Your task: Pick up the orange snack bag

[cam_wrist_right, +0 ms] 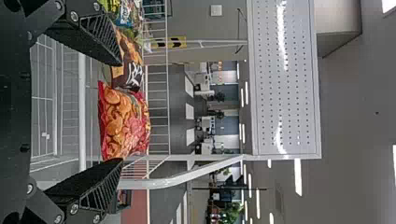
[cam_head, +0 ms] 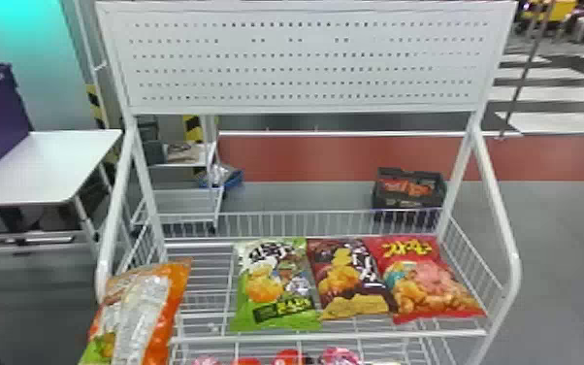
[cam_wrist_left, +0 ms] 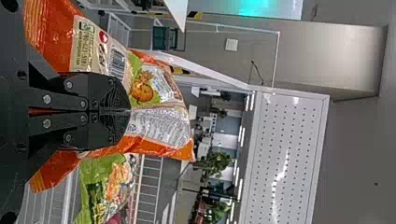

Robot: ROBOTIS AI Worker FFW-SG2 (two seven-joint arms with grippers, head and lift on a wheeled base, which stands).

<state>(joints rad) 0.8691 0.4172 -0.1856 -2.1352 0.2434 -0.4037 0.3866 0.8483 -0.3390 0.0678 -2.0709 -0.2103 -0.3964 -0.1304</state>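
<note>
The orange snack bag (cam_head: 165,310) hangs at the left front of the shelf rack in the head view, its silvery back label facing up. In the left wrist view my left gripper (cam_wrist_left: 127,111) is closed on the orange bag (cam_wrist_left: 161,123), its two fingers together with crumpled film on both sides. My right gripper (cam_wrist_right: 120,112) stands open in the right wrist view, with nothing held; beyond its fingers lies a red snack bag (cam_wrist_right: 123,123).
On the rack's wire shelf (cam_head: 203,291) lie a green bag (cam_head: 276,286), a dark brown bag (cam_head: 349,281) and a red bag (cam_head: 427,281) side by side. A front rail (cam_head: 330,335) and slanted side posts frame it. A white table (cam_head: 39,170) stands left.
</note>
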